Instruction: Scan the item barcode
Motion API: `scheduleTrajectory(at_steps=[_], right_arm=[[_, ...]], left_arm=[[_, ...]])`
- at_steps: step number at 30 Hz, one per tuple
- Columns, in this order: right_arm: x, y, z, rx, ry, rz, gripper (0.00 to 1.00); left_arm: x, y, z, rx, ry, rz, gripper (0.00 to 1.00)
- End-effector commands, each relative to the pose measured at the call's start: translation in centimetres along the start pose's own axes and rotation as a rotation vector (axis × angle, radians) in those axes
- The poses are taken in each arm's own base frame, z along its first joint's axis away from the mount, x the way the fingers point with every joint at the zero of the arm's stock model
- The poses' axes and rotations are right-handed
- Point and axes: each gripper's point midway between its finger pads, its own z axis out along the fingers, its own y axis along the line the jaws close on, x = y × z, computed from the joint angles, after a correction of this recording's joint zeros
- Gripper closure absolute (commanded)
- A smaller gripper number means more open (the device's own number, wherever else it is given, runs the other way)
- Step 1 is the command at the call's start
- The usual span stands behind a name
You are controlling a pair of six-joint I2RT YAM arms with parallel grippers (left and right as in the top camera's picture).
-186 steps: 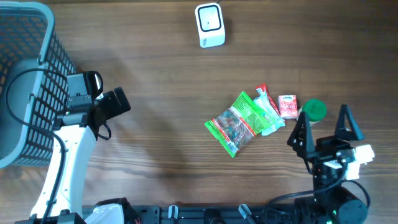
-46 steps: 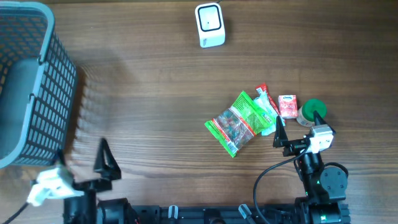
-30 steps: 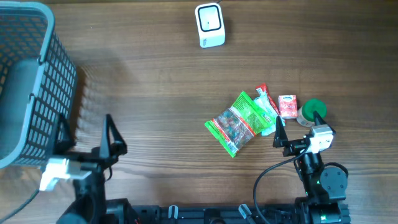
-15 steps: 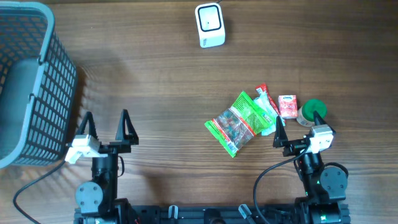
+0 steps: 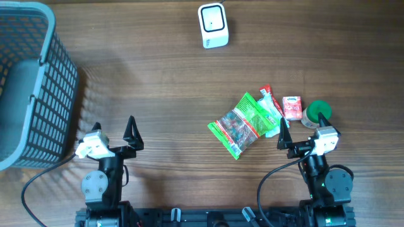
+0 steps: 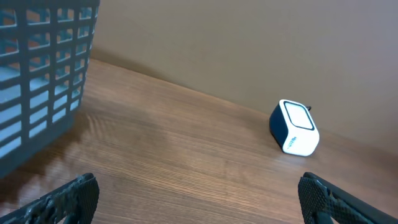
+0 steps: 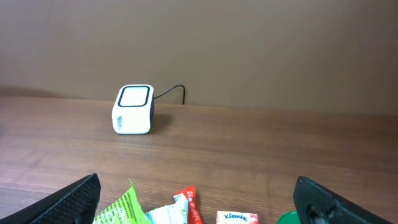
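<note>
The white barcode scanner (image 5: 213, 25) stands at the far edge of the table; it also shows in the left wrist view (image 6: 294, 127) and the right wrist view (image 7: 134, 109). A cluster of items lies right of centre: a green snack bag (image 5: 243, 124), a red and white packet (image 5: 270, 104), a small Kleenex pack (image 5: 292, 107) and a green round lid (image 5: 317, 112). My right gripper (image 5: 303, 126) is open just in front of this cluster, holding nothing (image 7: 200, 194). Near the front left, my left gripper (image 5: 113, 126) is open and empty over bare wood (image 6: 199, 193).
A tall grey mesh basket (image 5: 25, 82) fills the far left corner and shows at the left of the left wrist view (image 6: 37, 74). A cable runs from the scanner toward the wall behind it.
The left arm has swung back from the basket to the front edge, its open gripper now pointing up the table. The right arm has stayed still over the last second.
</note>
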Motion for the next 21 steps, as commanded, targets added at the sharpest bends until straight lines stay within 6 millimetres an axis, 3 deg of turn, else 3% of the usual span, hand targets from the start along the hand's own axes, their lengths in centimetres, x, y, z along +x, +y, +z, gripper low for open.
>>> scheduleTrajectory(at_steps=[1,21], right_arm=[[-0.26,-0.38,-0.07,0.02,-0.013,0.01,0.0],[-0.25,-0.38,-0.07,0.02,-0.012,0.01,0.0]], left_arm=[[0.27,-0.14,-0.02,0.009,0.008,0.125,0.0],[0.28,-0.37,-0.03,0.022,0.008,0.174,0.0]])
